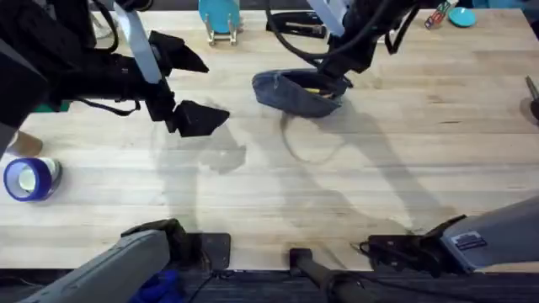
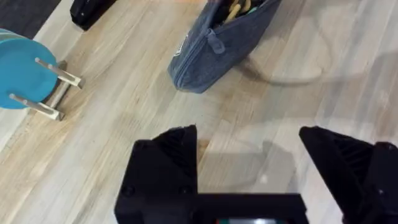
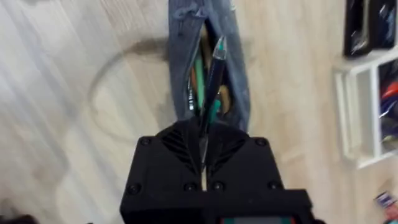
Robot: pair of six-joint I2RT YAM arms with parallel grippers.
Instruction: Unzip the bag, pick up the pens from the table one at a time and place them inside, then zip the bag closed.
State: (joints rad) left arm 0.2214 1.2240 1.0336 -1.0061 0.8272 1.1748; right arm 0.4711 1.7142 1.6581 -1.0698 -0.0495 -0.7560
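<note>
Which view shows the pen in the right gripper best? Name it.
Right wrist view: the pen sits clamped in the right gripper, tip over the open bag. Overhead, the arm hides it; the left wrist view cuts it off.

pen (image 3: 211, 81): lower end lying hidden between the right gripper's (image 3: 203, 142) closed fingers | bag (image 3: 208, 68): near end disappearing behind that gripper (contents blurring together)

The grey-blue bag (image 1: 296, 91) lies on the light plank surface (image 1: 354, 168), its zipper open (pens already show inside). A slim dark pen (image 3: 211, 74) stands tip-down over the opening, pinched in the right gripper (image 3: 204, 144).
</note>
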